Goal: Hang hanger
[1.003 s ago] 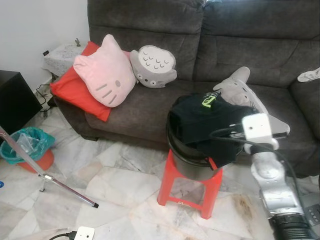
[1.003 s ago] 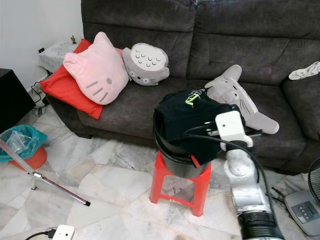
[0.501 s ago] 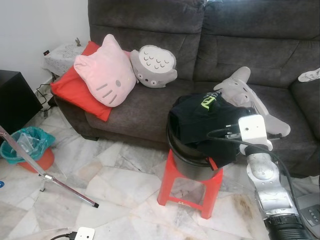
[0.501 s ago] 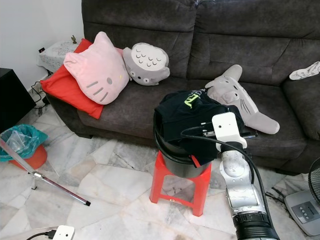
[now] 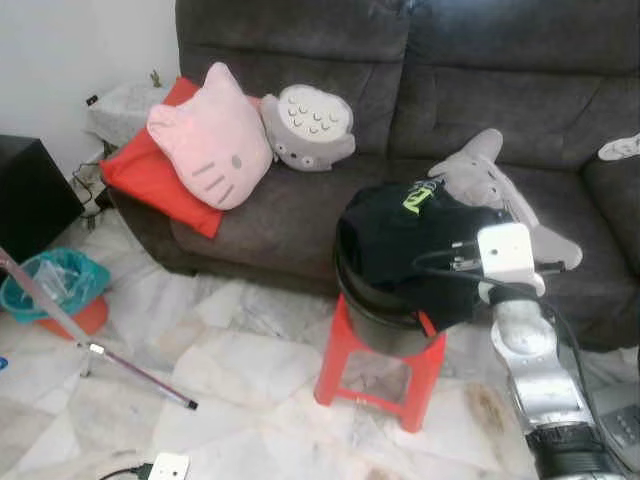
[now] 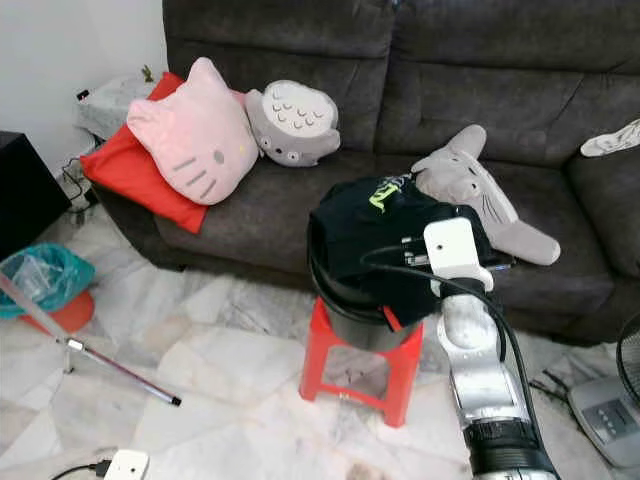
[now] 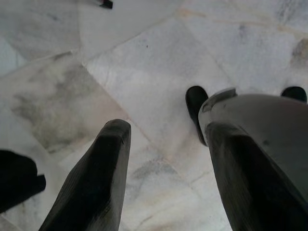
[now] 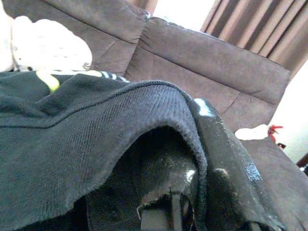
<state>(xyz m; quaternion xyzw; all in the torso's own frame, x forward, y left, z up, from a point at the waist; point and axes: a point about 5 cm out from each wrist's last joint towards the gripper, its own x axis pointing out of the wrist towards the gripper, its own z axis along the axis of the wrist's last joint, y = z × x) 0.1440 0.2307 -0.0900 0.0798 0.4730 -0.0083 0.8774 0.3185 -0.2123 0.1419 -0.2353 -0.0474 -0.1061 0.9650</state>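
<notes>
A black garment (image 5: pixel 400 235) with a yellow-green logo is draped over a black bucket (image 5: pixel 385 325), which stands on a red stool (image 5: pixel 350 365) in front of the sofa. My right gripper (image 5: pixel 455 262) reaches in from the right at the bucket's rim, against the garment. In the right wrist view the black cloth (image 8: pixel 72 144) hangs over my gripper's shiny black finger (image 8: pixel 226 159) very close to the camera. My left gripper (image 7: pixel 166 130) hangs low over the marble floor, open, with nothing between its fingers. I cannot make out a hanger.
A dark grey sofa (image 5: pixel 300 215) carries a pink cat cushion (image 5: pixel 208 140), a grey owl cushion (image 5: pixel 312 125), a red cushion (image 5: pixel 135 175) and a grey plush (image 5: pixel 490 175). A slanted metal pole (image 5: pixel 120 362) and a teal bag (image 5: pixel 55 285) lie left. A fan base (image 6: pixel 605 420) sits right.
My right arm has shifted a little to the left, closer to the bucket. The camera has tipped slightly, so the whole scene sits a bit higher.
</notes>
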